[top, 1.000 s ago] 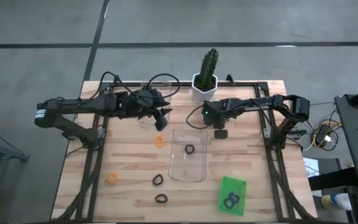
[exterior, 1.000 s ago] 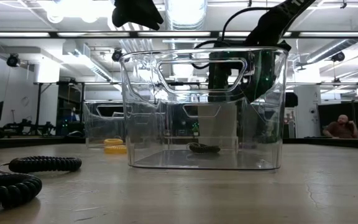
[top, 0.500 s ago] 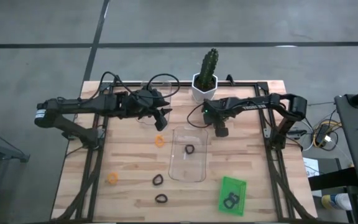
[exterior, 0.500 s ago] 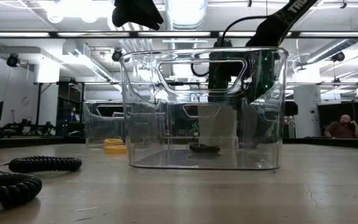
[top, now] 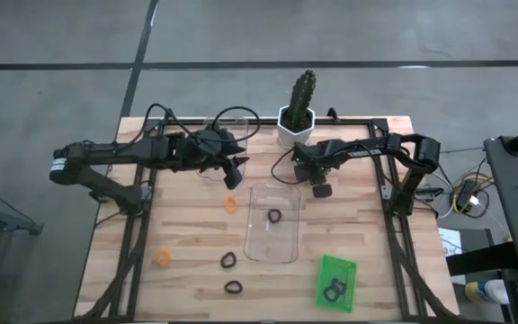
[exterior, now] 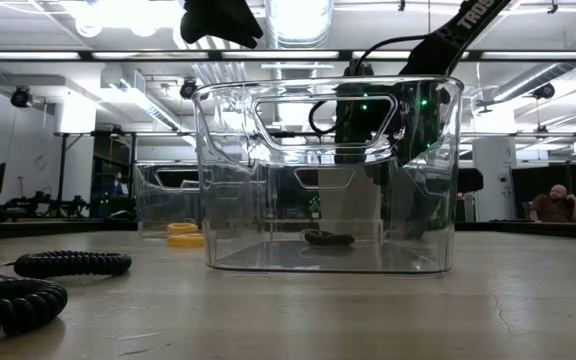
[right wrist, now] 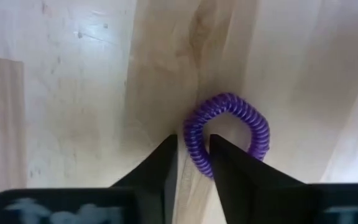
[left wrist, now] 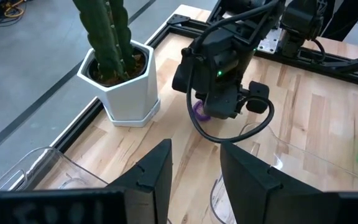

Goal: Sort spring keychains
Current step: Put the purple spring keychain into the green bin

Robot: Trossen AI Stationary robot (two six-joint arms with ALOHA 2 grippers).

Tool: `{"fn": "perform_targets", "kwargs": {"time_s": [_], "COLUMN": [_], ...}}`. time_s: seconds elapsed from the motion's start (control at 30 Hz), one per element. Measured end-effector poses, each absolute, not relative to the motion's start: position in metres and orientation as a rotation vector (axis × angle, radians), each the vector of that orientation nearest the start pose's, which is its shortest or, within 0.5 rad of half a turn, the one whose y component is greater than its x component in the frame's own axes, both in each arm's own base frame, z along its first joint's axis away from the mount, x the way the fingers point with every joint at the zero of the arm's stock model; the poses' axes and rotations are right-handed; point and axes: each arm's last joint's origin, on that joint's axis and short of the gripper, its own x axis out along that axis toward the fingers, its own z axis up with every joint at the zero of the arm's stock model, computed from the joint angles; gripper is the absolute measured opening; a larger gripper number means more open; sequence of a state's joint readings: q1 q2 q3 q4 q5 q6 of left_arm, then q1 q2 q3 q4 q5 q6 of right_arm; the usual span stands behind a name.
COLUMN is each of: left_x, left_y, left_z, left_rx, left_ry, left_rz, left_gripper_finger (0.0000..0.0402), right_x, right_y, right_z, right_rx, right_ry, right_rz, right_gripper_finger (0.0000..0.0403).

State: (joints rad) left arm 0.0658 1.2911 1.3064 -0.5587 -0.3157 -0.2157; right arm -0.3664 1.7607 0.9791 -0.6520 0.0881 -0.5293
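A purple spring keychain (right wrist: 229, 134) lies flat on the wood in front of the cactus pot; the left wrist view shows it (left wrist: 199, 112) under my right gripper (right wrist: 193, 140), which points down and is closing on it. My left gripper (left wrist: 196, 165) is open and holds nothing. It hovers near the far left, over a clear tray (top: 209, 169). A second clear tray (top: 286, 247) stands mid-table with a black keychain (top: 274, 216) on its floor. Two orange keychains (top: 231, 203) (top: 162, 257) and two black ones (top: 228, 260) (top: 233, 288) lie loose on the table. My right gripper comes from above, pointing down, with its two fingers (right wrist: 163, 165) on either side of one arc of the purple ring's coil (right wrist: 194, 152), about to pinch it across the strand. The rest of the loop lies flat on the table beyond the fingers.
A potted cactus (top: 298, 112) stands at the far edge, close behind my right gripper. A green tray (top: 342, 268) near the right front holds a black keychain (top: 334, 289). In the low view orange rings (exterior: 183, 234) lie in front of the farther clear tray. A person sits far off (exterior: 548, 205).
My right arm has lowered slightly, with its wrist staying over the spot in front of the cactus pot. The keychains and trays lie where they were.
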Motion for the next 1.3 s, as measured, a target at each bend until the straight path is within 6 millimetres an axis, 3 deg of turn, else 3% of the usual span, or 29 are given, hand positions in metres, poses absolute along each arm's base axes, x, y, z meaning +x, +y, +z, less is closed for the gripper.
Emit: {"fn": "perform_targets", "kwargs": {"time_s": [0.13, 0.33, 0.6, 0.93, 1.17, 1.3], "left_x": [0.272, 0.272, 0.272, 0.272, 0.272, 0.272], "left_y": [0.027, 0.027, 0.027, 0.027, 0.027, 0.027], "left_z": [0.372, 0.372, 0.372, 0.372, 0.372, 0.372], "left_rx": [-0.140, -0.140, -0.143, -0.141, -0.156, -0.161], "left_ry": [0.499, 0.499, 0.500, 0.501, 0.498, 0.498], "left_rz": [0.428, 0.429, 0.421, 0.420, 0.422, 0.423], "left_gripper_finger": [0.0128, 0.0128, 0.0128, 0.0129, 0.0128, 0.0129], "right_x": [0.277, 0.270, 0.258, 0.230, 0.222, 0.225], "right_y": [-0.109, -0.107, -0.082, 0.004, 0.075, 0.115], "right_z": [0.137, 0.144, 0.192, 0.269, 0.306, 0.315], "right_rx": [-0.193, -0.098, 0.094, 0.299, 0.494, 0.565], "right_ry": [1.487, 1.549, 1.543, 1.337, 1.259, 1.275], "right_rz": [-0.009, -0.102, -0.105, 0.006, 0.112, 0.205], "right_gripper_finger": [0.0026, 0.0013, 0.0011, 0.0011, 0.0011, 0.0011]}}
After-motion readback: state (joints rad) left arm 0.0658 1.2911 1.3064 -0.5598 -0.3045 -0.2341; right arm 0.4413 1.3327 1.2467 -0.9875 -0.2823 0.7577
